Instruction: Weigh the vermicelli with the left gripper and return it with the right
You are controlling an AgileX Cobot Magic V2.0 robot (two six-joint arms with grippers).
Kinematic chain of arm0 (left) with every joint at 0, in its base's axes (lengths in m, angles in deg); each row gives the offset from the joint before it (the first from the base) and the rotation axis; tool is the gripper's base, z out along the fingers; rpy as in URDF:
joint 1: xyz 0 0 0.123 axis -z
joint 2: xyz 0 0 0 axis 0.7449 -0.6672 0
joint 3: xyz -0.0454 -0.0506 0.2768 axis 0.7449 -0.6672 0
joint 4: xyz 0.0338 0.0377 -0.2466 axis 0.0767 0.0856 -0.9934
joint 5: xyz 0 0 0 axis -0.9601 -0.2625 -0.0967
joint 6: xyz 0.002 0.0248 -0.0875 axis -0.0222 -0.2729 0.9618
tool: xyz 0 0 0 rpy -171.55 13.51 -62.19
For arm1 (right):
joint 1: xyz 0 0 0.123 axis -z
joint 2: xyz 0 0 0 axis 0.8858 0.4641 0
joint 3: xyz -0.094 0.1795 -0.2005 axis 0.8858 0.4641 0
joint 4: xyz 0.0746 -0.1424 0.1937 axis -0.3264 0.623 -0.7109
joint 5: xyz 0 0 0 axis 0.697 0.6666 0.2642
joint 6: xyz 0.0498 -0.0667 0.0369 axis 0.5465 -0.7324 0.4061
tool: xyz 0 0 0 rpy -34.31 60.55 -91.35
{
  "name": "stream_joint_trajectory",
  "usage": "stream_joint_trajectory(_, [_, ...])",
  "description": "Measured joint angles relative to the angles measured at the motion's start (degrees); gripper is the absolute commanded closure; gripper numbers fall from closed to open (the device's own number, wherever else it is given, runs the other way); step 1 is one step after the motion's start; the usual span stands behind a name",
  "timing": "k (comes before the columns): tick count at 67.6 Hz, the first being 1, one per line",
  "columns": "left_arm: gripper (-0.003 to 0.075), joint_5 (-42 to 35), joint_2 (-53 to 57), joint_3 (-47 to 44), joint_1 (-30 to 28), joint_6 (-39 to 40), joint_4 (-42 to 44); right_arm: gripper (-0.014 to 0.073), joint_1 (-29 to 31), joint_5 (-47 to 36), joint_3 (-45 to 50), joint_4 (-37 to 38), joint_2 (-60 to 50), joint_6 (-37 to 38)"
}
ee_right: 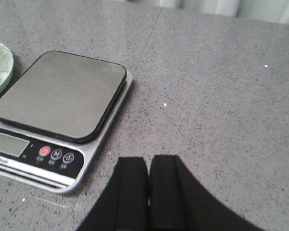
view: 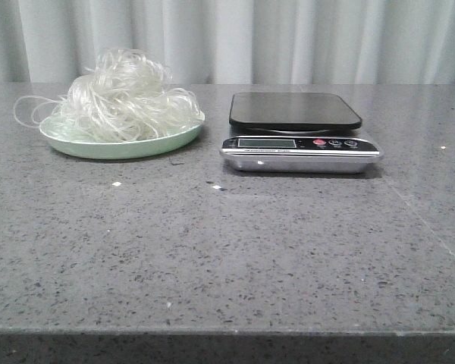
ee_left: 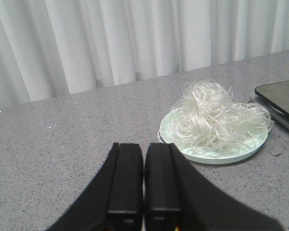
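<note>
table [view: 227, 250]: bears all items, both set toward its far edge, with curtain [view: 288, 38] behind. plate [view: 121, 144]: at left. vermicelli [view: 125, 98]: heaped on the plate, stray loops hanging past its left rim. scale [view: 299, 136]: at right, just beside the plate and apart from it; platform to the rear, display and buttons along the near edge.

Staged test bench rather than a lived-in kitchen, suggested by a grey speckled stone surface [view: 212, 250], closed off behind by pale pleated curtains [view: 288, 38], furnished only with a digital scale [view: 299, 133] and a plate [view: 121, 144]
</note>
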Motion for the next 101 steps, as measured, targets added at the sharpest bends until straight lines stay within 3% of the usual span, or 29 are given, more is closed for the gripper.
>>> stream_joint_trajectory(16, [0.0584,0.00,0.00,0.00,0.00,0.00,0.00,0.0442,0.06,-5.55,11.14,0.00,-17.14,0.00])
stream_joint_trajectory(32, [0.0584,0.00,0.00,0.00,0.00,0.00,0.00,0.0442,0.06,-5.55,12.84,0.00,-25.97,0.00])
stream_joint_trajectory(88, [0.0584,0.00,0.00,0.00,0.00,0.00,0.00,0.0442,0.06,-6.04,13.10,0.00,-26.79,0.00])
stream_joint_trajectory(101, [0.0584,-2.60,0.00,-0.02,-1.81,0.00,-3.61,0.0442,0.06,-6.04,13.10,0.00,-26.79,0.00])
